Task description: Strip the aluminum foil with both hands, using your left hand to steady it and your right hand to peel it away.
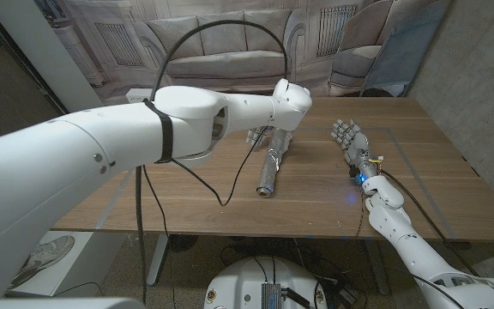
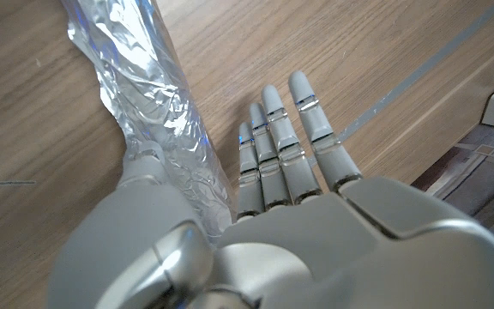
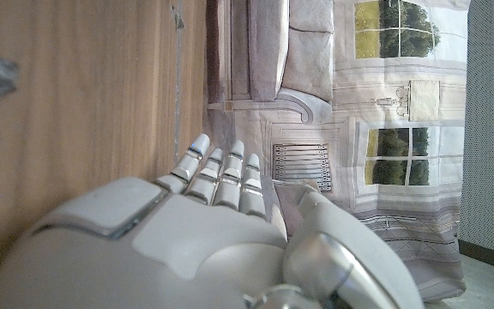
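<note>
On the wooden table [image 1: 187,206], head view, the foil roll [image 1: 269,168] lies mid-table under the left hand [image 1: 268,137], its grip unclear; the right hand [image 1: 350,137] waits apart, fingers spread. Left wrist: thumb against foil, fingers straight. Right wrist: printed backdrop [image 3: 376,129] behind.

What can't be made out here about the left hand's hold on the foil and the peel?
- Head view: the left hand is mostly hidden behind its own wrist, so contact with the foil roll is unclear.
- Left wrist view: the roll is cut off by the edge; its thumb side is covered.
- Any loose foil edge: too small.
- The right hand stands apart, open.
</note>
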Motion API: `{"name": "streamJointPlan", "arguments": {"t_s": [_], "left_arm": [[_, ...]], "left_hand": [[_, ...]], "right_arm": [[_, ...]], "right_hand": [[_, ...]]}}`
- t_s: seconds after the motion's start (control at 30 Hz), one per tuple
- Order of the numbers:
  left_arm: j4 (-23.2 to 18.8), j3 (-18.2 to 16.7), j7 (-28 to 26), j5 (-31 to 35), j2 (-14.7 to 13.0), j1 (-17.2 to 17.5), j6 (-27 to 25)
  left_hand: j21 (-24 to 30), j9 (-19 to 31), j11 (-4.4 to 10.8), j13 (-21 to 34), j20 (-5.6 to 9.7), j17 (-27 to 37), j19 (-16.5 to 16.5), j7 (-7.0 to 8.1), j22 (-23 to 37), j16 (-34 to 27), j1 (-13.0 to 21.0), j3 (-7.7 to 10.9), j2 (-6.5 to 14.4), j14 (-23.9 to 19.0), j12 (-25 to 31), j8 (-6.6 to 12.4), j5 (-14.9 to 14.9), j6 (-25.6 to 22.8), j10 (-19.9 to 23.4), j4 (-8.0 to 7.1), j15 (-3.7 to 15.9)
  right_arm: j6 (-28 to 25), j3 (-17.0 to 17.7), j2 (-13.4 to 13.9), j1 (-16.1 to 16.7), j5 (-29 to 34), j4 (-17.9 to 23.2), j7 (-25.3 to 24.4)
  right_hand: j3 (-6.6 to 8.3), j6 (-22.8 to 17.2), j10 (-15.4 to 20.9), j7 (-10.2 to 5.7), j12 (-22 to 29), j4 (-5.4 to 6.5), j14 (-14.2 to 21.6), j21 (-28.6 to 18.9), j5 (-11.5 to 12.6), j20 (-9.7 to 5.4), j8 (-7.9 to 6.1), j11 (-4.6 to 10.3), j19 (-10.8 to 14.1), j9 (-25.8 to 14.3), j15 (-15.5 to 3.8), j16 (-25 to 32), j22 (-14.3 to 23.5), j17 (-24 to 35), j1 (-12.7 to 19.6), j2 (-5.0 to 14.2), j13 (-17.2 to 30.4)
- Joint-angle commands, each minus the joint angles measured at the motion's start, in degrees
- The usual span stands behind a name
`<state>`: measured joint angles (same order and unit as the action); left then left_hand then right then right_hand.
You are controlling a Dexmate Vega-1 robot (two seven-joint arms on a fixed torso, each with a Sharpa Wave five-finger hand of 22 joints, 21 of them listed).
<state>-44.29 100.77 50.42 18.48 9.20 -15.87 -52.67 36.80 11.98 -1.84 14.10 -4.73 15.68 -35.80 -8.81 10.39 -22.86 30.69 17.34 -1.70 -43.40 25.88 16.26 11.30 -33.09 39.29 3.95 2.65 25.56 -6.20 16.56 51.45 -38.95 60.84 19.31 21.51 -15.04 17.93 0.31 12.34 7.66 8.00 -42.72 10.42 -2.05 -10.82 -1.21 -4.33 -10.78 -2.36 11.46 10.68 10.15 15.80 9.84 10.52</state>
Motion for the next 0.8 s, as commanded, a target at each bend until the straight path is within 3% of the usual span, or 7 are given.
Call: {"name": "streamJointPlan", "arguments": {"t_s": [0.03, 0.13, 0.4, 0.47, 0.53, 0.67, 0.8], "left_arm": [[-2.1, -3.6, -2.1, 3.4, -0.6, 2.2, -0.8], [-4.1, -4.9, -4.6, 3.7, -1.4, 3.3, -2.5], [3.1, -4.2, -2.6, 4.3, 2.4, 3.8, 0.8], [10.3, -3.1, -0.6, 4.9, 5.9, 3.8, 5.3], [10.4, -4.1, -1.0, 5.3, 5.8, 4.4, 4.9], [18.7, -5.3, -1.3, 6.6, 9.5, 5.4, 10.4], [21.0, -7.0, -1.9, 7.9, 10.3, 6.3, 12.4]], "left_hand": [[0.2, 0.0, -0.05, 0.1, 0.30, -0.2, -1.0, -0.57, 0.0, 0.1, 0.6, 0.47, -0.1, -0.8, -0.3, 0.22, 0.1, -1.0, 0.5, -0.21, 0.29], [0.2, 0.0, 0.19, 0.0, 0.54, -0.4, -1.4, -0.59, 0.0, 0.2, 0.7, 0.50, -0.1, -1.1, -0.5, 0.16, 0.0, -1.1, 0.7, -0.21, 0.42], [0.7, -0.2, 0.85, -0.6, 1.72, -1.2, -3.7, -0.29, 0.0, 0.0, 2.1, 1.53, 1.3, -3.9, -0.4, 0.57, -0.4, -3.6, 3.2, 0.03, 1.47], [0.7, -0.2, 0.79, -0.7, 2.03, -1.4, -3.9, -0.33, 0.0, 0.0, 2.4, 1.75, 1.5, -4.4, -0.4, 0.58, -0.4, -3.9, 3.6, 0.11, 1.70], [0.6, -0.2, 0.81, -0.8, 2.09, -1.4, -4.0, -0.37, 0.0, 0.0, 2.5, 1.82, 1.5, -4.4, -0.5, 0.56, -0.5, -3.9, 3.6, 0.13, 1.68], [0.4, -0.2, 0.51, -0.9, 2.01, -1.7, -3.8, -0.59, 0.0, 0.4, 2.8, 2.10, 1.8, -4.1, -1.0, 0.22, -0.6, -3.5, 3.2, 0.26, 1.35], [0.1, -0.3, 0.11, -1.2, 1.93, -2.4, -3.6, -0.61, -0.1, 1.4, 2.9, 2.04, 1.3, -3.1, -2.2, -0.65, -0.9, -2.1, 2.0, 0.36, 0.83]], "right_arm": [[0.5, 0.3, -0.2, 0.3, -0.5, -0.3, 0.5], [0.6, 0.4, -0.3, 0.3, -0.7, -0.5, 0.7], [1.0, 0.6, -0.4, 0.6, -0.8, -0.5, 0.7], [1.1, 0.7, -0.4, 0.7, -0.8, -0.4, 0.5], [1.3, 0.9, -0.5, 0.8, -0.8, -0.3, 0.3], [1.7, 1.0, -0.7, 0.8, -0.7, -0.2, 0.0], [1.8, 1.1, -0.7, 0.7, -0.6, -0.2, 0.0]], "right_hand": [[0.00, -0.8, 0.5, -0.04, 0.5, -0.17, 0.6, 0.0, 0.0, -4.95, -0.39, 0.16, 0.3, -0.1, -0.06, -0.1, 0.1, 0.0, -0.5, 0.47, 0.3], [0.00, -0.8, 0.5, -0.01, 0.5, -0.17, 0.6, 0.0, 0.0, -4.99, -0.38, 0.14, 0.4, -0.1, -0.08, -0.1, 0.1, 0.0, -0.6, 0.44, 0.3], [0.01, -0.9, 0.6, -0.04, 0.5, -0.10, 0.7, 0.1, 0.0, -4.99, -0.38, -0.01, 0.4, -0.1, -0.13, -0.1, 0.1, 0.0, -0.7, 0.41, 0.3], [0.01, -0.9, 0.7, -0.04, 0.5, -0.07, 0.7, 0.1, 0.0, -4.97, -0.37, 0.07, 0.4, -0.1, -0.14, -0.1, 0.1, 0.0, -0.8, 0.40, 0.3], [0.02, -0.9, 0.7, -0.06, 0.5, -0.08, 0.8, 0.1, 0.0, -4.96, -0.37, 0.18, 0.5, -0.1, -0.13, -0.1, 0.1, 0.0, -0.8, 0.39, 0.3], [0.08, -0.9, 0.9, -0.07, 0.6, -0.04, 1.2, 0.1, 0.0, -4.95, -0.38, 0.09, 0.6, -0.1, -0.20, -0.1, 0.1, -0.1, -0.8, 0.33, 0.3], [0.13, -1.1, 1.2, -0.06, 0.7, 0.04, 1.4, 0.0, 0.0, -4.89, -0.44, 0.06, 0.8, -0.1, -0.08, -0.1, 0.1, -0.1, -0.9, 0.28, 0.3]]}}
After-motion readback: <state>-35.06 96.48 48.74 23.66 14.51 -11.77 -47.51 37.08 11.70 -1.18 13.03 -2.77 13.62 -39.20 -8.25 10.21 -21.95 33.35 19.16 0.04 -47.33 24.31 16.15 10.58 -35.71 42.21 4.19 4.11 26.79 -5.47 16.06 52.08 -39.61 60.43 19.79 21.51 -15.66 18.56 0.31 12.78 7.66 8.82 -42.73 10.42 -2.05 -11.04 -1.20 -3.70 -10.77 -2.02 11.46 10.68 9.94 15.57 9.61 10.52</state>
